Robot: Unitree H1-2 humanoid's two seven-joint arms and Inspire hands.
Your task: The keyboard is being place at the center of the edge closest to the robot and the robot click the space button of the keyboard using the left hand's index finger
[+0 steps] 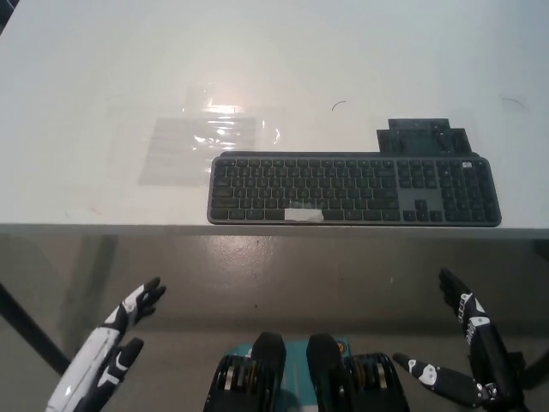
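A dark keyboard [353,189] lies along the white table's [86,86] near edge.

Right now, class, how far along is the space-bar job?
Done: the keyboard lies along the table's near edge. In hand: nothing; the left hand hangs open below that edge, clear of the keys. The right hand rests open at lower right. Left: raise the left hand and press the taped space bar.
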